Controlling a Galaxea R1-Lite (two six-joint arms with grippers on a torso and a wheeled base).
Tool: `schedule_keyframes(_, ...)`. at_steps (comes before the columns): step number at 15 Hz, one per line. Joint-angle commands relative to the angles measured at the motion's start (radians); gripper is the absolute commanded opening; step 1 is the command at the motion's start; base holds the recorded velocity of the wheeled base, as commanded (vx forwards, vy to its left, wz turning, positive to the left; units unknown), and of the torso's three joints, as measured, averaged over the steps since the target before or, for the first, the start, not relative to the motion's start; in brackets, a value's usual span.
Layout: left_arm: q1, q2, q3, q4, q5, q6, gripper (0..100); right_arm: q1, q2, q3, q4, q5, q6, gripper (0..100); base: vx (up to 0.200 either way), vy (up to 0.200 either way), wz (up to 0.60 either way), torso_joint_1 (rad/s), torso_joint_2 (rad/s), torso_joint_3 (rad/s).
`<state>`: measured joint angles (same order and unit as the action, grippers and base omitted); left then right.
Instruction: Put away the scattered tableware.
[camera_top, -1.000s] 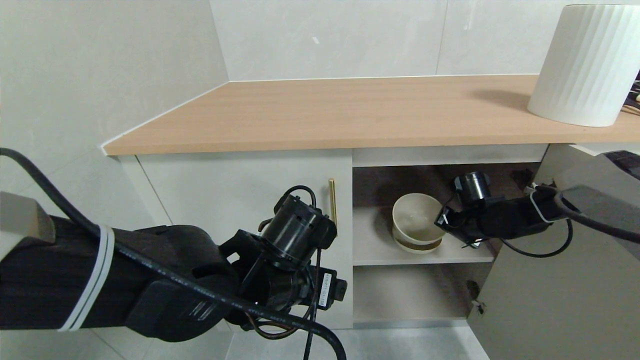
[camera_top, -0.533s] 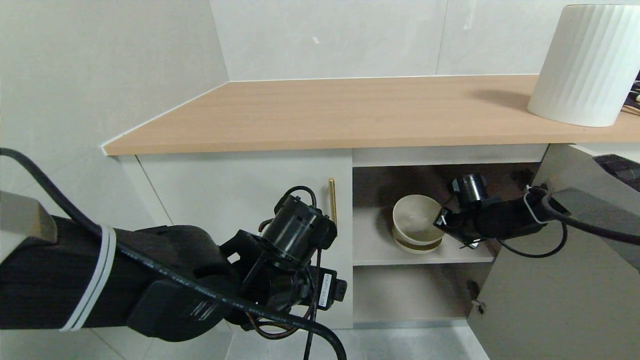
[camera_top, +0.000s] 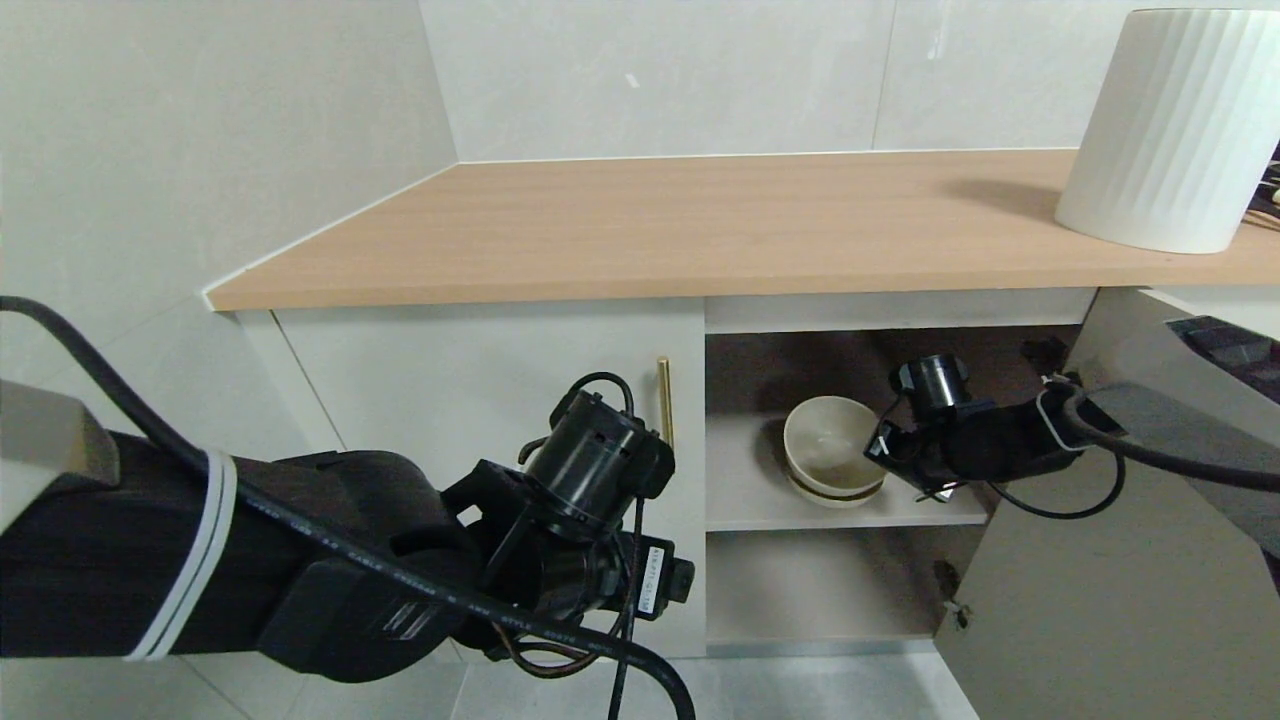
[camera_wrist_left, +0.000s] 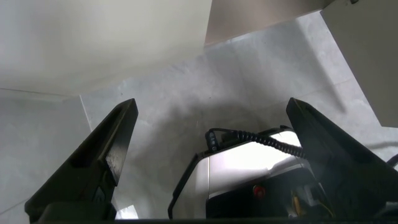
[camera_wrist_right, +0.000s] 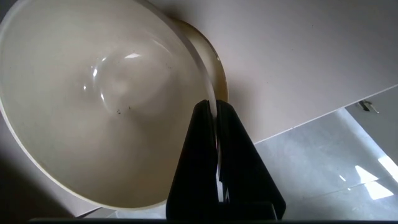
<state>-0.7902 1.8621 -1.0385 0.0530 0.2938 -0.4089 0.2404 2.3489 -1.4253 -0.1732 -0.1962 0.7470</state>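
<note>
A cream bowl (camera_top: 830, 443) rests in a second bowl with a brown band (camera_top: 838, 493) on the upper shelf (camera_top: 745, 490) of the open cabinet. My right gripper (camera_top: 880, 450) is shut on the right rim of the upper bowl. In the right wrist view the fingers (camera_wrist_right: 202, 155) pinch that bowl's (camera_wrist_right: 106, 93) rim, with the banded bowl (camera_wrist_right: 210, 55) just behind it. My left gripper (camera_wrist_left: 217, 162) hangs open and empty over the tiled floor, low in front of the closed left cabinet door; its wrist (camera_top: 590, 470) is in the head view.
The right cabinet door (camera_top: 1100, 570) stands open beside my right arm. A brass handle (camera_top: 664, 405) runs down the closed left door. A white ribbed container (camera_top: 1170, 130) stands on the wooden countertop (camera_top: 650, 230). A lower shelf (camera_top: 810, 590) lies beneath.
My right gripper has shifted slightly left and down with the upper bowl, which now tilts more on the banded bowl. The left arm has stayed still.
</note>
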Motion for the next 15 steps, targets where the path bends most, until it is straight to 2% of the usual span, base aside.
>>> schedule_keyframes(1, 0.000, 0.000, 0.000, -0.002, 0.001, -0.001, 100, 0.002, 0.001, 0.000, 0.000, 0.000, 0.000, 0, 0.000, 0.000, 0.00, 0.000, 0.00, 0.000)
schedule_keyframes(4, 0.000, 0.000, 0.000, -0.002, 0.001, -0.001, 100, 0.002, 0.003, 0.000, 0.001, 0.000, -0.002, 0, 0.000, 0.000, 0.00, 0.000, 0.00, 0.000)
schedule_keyframes(5, 0.000, 0.000, 0.000, -0.002, 0.001, -0.001, 100, 0.000, 0.003, 0.000, 0.001, 0.000, -0.002, 100, 0.000, 0.000, 0.00, 0.000, 0.00, 0.000)
schedule_keyframes(15, 0.000, -0.004, 0.000, -0.002, 0.002, -0.001, 100, 0.007, -0.014, 0.014, 0.008, 0.000, -0.002, 100, 0.000, 0.000, 0.00, 0.000, 0.00, 0.000)
